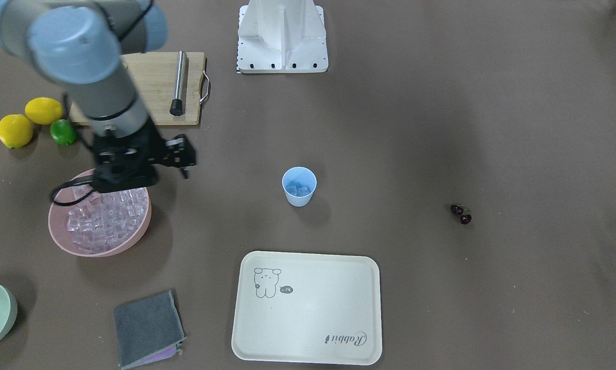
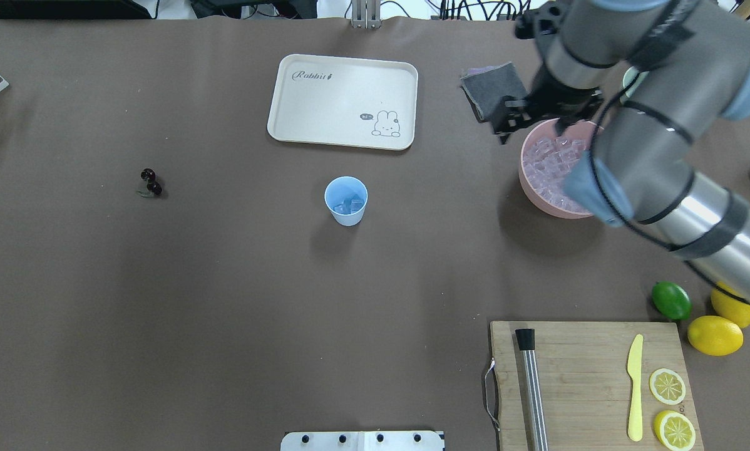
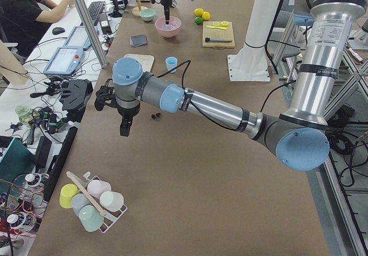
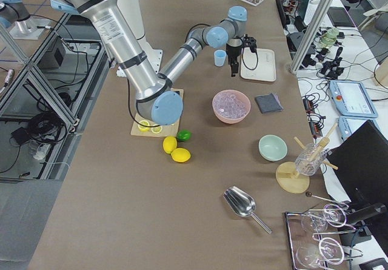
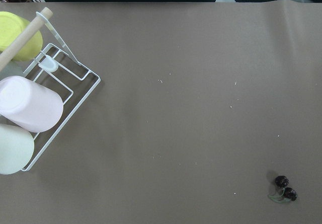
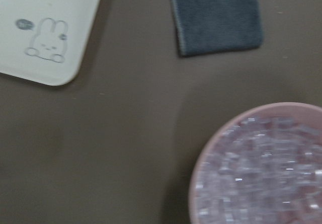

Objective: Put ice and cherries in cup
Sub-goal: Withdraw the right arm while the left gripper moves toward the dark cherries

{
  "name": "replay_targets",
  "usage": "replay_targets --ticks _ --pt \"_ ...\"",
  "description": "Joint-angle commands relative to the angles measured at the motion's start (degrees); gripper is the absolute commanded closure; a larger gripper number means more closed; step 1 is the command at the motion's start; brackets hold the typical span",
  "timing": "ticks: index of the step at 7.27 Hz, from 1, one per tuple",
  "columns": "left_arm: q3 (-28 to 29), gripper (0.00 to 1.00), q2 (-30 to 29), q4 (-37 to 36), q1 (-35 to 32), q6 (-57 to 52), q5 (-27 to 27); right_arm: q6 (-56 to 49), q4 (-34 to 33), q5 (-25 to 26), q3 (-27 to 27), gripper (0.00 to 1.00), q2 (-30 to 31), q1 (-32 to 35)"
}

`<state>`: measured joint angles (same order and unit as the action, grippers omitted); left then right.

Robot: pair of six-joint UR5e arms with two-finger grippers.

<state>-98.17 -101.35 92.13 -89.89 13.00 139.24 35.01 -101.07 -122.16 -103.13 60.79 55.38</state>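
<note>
Right arm: comes in over the cutting board with the elbow bent. The wrist is turned so the right gripper points straight down above the far side of the pink bowl.
Right jaws: dark against the bowl; I cannot tell whether they stand wide or narrow, but they hold nothing.
Left arm: stretched long and nearly level over the table, with the wrist bent so the left gripper points down.
Left jaws: seen only from the side view, empty, though how wide they stand cannot be told.
Ice: heaped in the pink bowl directly below the right jaws; a few cubes also lie in the cup.
Cup: upright between the two sets of jaws and well apart from both, to the left of the right jaws and nearer the robot.
Cherries: on the table near the left jaws, off to one side and not under them.
Grey cloth: just beside the right jaws, on their far side.
Tray: cream with a rabbit drawing, to the left of the right jaws and beyond the cup.
Surface: the table is covered in plain brown. A lime and lemons lie by the board, robot-side of the right jaws.
Room: a rack of cups stands at the table end past the left jaws. An operator sits at a side bench with screens and cables.
</note>
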Motion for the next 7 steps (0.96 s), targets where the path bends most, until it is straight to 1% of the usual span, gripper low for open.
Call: replay_targets --ticks 1,2,3,4,5,6,7 --pt "-0.4 0.02 0.2 0.1 0.3 -0.1 0.0 -16.6 0.1 -7.5 0.4 0.00 14.7 14.6" --pt "-0.4 0.02 -0.2 0.1 1.9 0.0 -0.4 -23.8 1.6 -10.2 0.6 0.00 21.0 20.6" --pt "-0.6 0.02 -0.3 0.1 3.7 0.0 -0.5 -28.7 1.8 -10.8 0.0 0.00 23.7 25.5" --pt "-0.8 0.02 -0.9 0.1 5.1 0.1 -0.6 -29.6 2.0 -10.7 -0.1 0.00 25.6 26.9" --pt "-0.9 0.02 -1.3 0.1 7.3 0.4 -0.9 -32.4 2.0 -10.2 0.1 0.00 25.9 27.1" --pt "-1.8 0.02 -1.7 0.7 11.6 5.8 -2.2 -32.6 2.1 -10.6 -0.1 0.00 26.1 27.9" --pt "-4.4 0.02 -1.6 1.8 19.4 11.6 -8.3 -32.6 2.2 -10.6 -0.5 0.00 26.1 28.0"
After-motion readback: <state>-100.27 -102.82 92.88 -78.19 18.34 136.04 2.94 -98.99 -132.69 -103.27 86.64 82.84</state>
